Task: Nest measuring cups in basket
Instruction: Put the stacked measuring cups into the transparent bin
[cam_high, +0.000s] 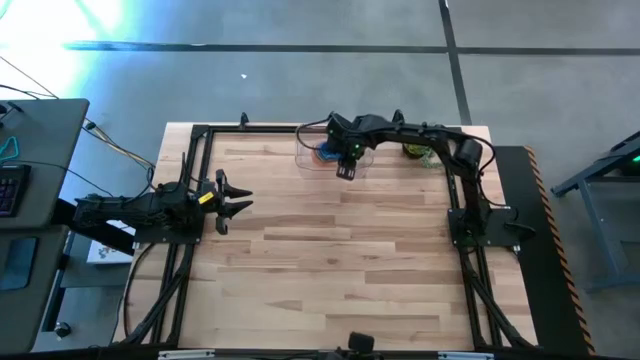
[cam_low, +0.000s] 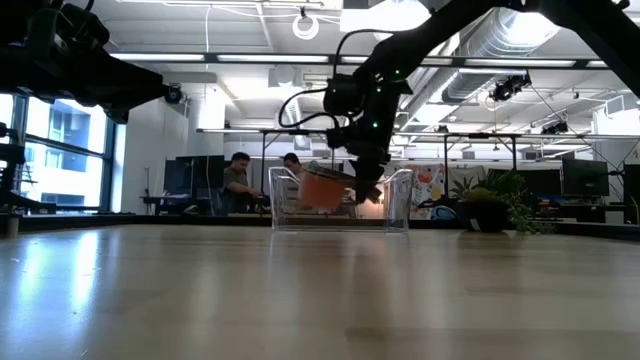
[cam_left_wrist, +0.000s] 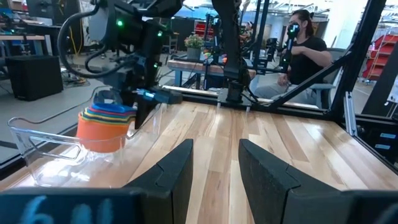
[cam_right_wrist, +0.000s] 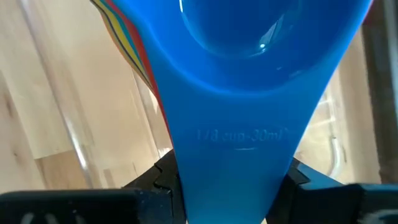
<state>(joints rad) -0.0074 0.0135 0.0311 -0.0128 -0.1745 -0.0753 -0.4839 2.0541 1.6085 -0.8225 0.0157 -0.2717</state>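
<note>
A clear basket (cam_high: 312, 156) stands near the table's far edge. In it is a stack of nested measuring cups (cam_left_wrist: 104, 124), orange-red at the bottom (cam_low: 322, 188), with coloured rims above. A blue measuring cup (cam_right_wrist: 261, 56), marked 1/8 cup, is on top of the stack. My right gripper (cam_high: 347, 168) reaches in from the right over the basket and is shut on this cup. It also shows in the low view (cam_low: 368, 188) and the left wrist view (cam_left_wrist: 144, 106). My left gripper (cam_high: 236, 200) waits open at the table's left side, far from the basket. My right gripper holds the blue measuring cup by its flat handle (cam_right_wrist: 236, 168), pinched between the two fingers (cam_right_wrist: 163, 177), which lie along the handle. The cup's bowl points away from the gripper, over the rims of the stacked cups (cam_right_wrist: 127, 43). Whether it rests in the stack I cannot tell.
A small green potted plant (cam_high: 416, 150) stands to the right of the basket, also seen in the low view (cam_low: 490, 212). The wooden table top (cam_high: 340, 260) stretches bare from the basket to the near edge. People sit in the room beyond the table (cam_left_wrist: 301, 43).
</note>
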